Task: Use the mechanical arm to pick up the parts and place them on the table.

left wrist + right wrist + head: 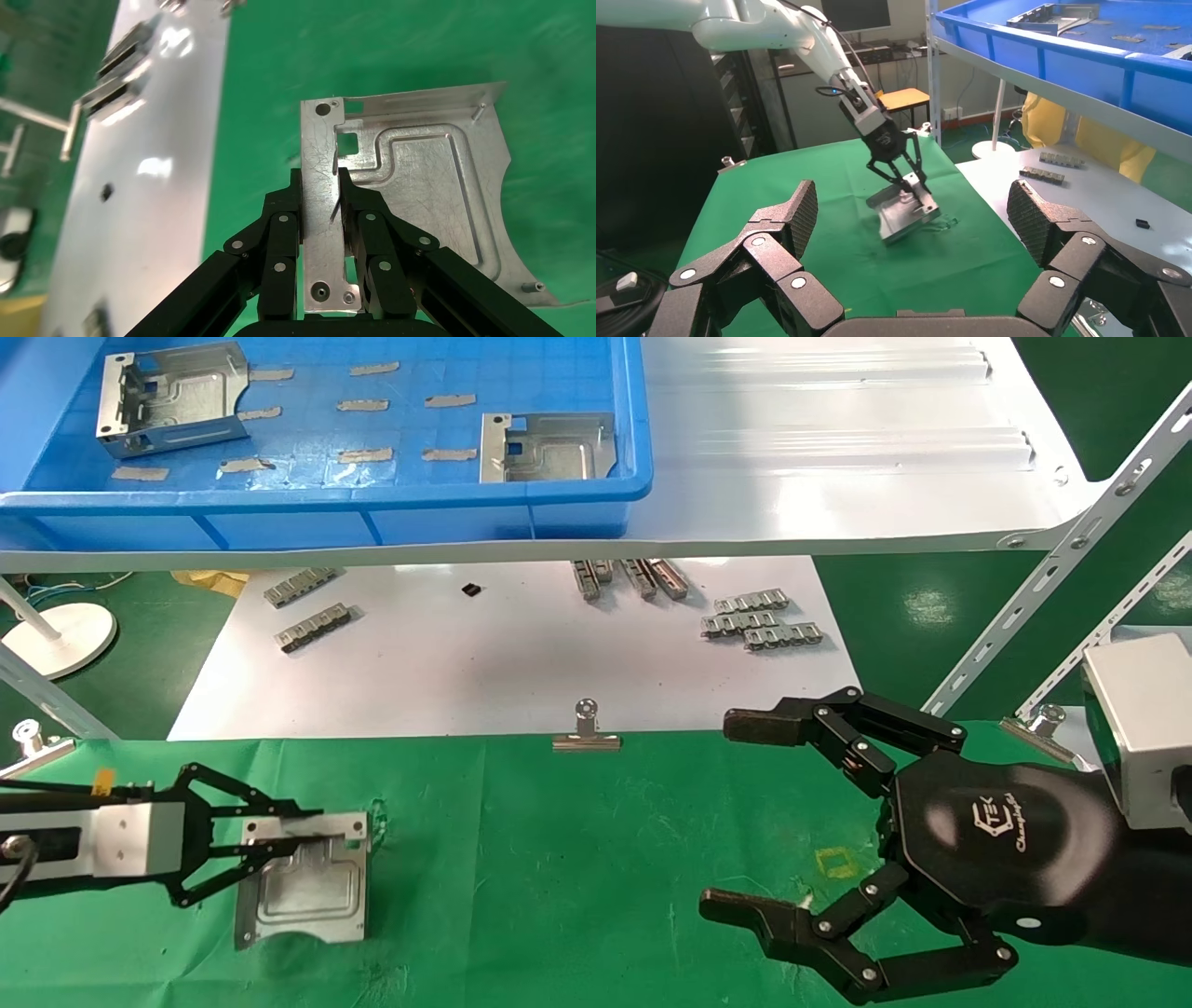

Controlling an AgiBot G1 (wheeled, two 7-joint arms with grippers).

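The green-clothed counter (577,859) is seen spread across the near field, with a white sheet (503,663) lying beyond it and a glossy white shelf (838,477) carried above that. On the shelf a blue bin (372,514) is set, and two parts are held inside it: one part (172,398) at the far left of the bin, another part (548,447) near its right front corner. Over the right side of the counter the right tool (745,822) is held clear of the cloth, its black fingers (801,721) spread wide and nothing gripped between them. On the left, the left tool (317,829) is held a little above the cloth, and its jaws are seen pinched together on the folded rim of a third part (307,887); that part is tilted in the right wrist view, its lower edge at the green cloth. A silver binder clip (587,733) is fixed at the counter's far edge. Small ribbed strips (759,621) are scattered on the white sheet.
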